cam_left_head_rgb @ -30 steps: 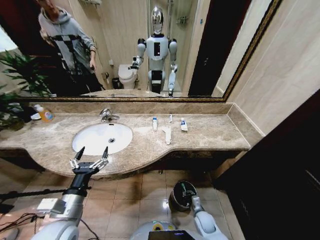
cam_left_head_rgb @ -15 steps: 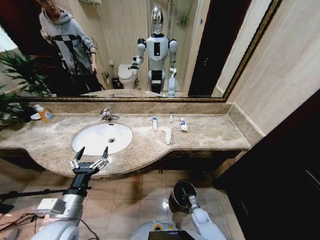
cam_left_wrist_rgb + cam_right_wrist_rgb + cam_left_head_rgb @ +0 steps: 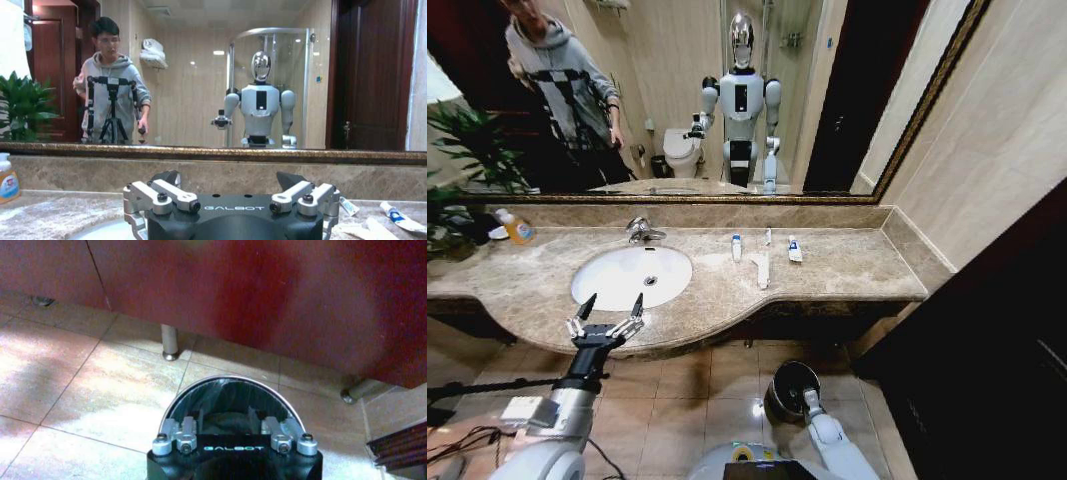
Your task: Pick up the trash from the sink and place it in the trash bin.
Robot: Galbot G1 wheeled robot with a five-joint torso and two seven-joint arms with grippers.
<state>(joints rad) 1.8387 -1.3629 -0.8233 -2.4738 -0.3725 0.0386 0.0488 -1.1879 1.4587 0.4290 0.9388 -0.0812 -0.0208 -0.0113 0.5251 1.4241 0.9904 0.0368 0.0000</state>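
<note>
The white oval sink [image 3: 632,275] is set in the beige marble counter. The trash lies on the counter to the basin's right: a blue-marked white tube [image 3: 736,247], a thin stick [image 3: 768,236], a second tube [image 3: 794,250] and a flat white packet [image 3: 761,268]. My left gripper [image 3: 607,315] is open just in front of the counter's edge by the basin, nothing between its fingers [image 3: 290,179]. Down on the floor, my right gripper [image 3: 806,396] is open over the near rim of the dark round trash bin [image 3: 785,380], pointing into the bin [image 3: 227,392].
A chrome faucet [image 3: 639,230] stands behind the basin. An orange-yellow soap bottle [image 3: 517,229] sits at the counter's far left beside a plant [image 3: 467,150]. Metal cabinet legs [image 3: 169,342] rise from the floor tiles beyond the bin. A dark wall closes the right side.
My right gripper has moved down over the bin's near rim. The left arm has not moved.
</note>
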